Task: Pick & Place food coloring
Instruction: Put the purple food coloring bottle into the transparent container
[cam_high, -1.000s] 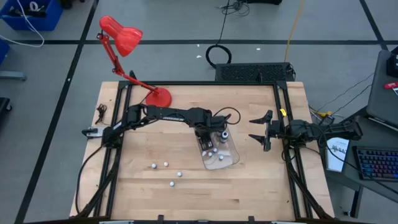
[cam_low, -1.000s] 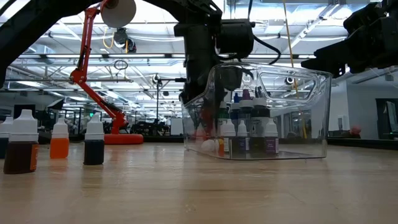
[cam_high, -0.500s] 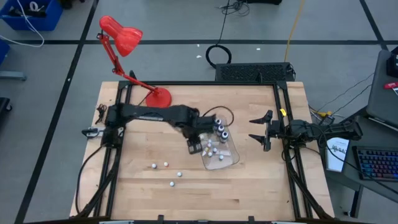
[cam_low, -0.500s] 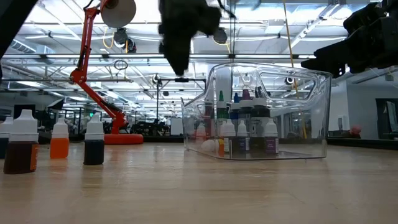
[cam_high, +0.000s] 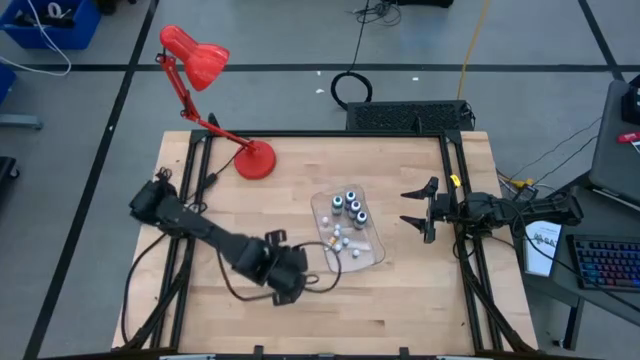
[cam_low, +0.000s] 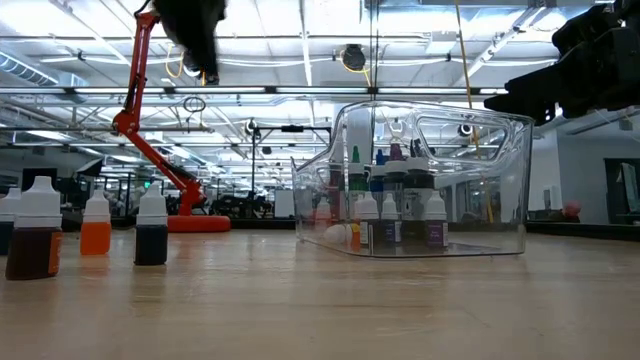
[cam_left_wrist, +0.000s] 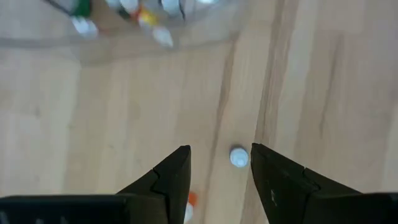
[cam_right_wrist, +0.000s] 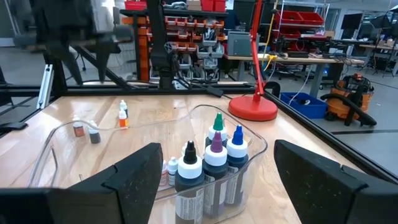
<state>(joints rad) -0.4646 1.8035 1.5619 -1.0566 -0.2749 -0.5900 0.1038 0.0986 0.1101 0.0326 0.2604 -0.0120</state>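
Several food coloring bottles (cam_right_wrist: 214, 155) upright, clustered inside clear tray (cam_high: 372, 250)

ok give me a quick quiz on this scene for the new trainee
1. True or false: the left gripper is shut on a little bottle.
2. Which of these stands closest to the right gripper? A: the red lamp. B: the clear tray. C: the blue bin.
3. In the low view, what colour is the liquid in the loose bottle standing between the brown bottle and the dark bottle?

Key
1. False: it hangs open above the table, gripping nothing.
2. B.
3. Orange.
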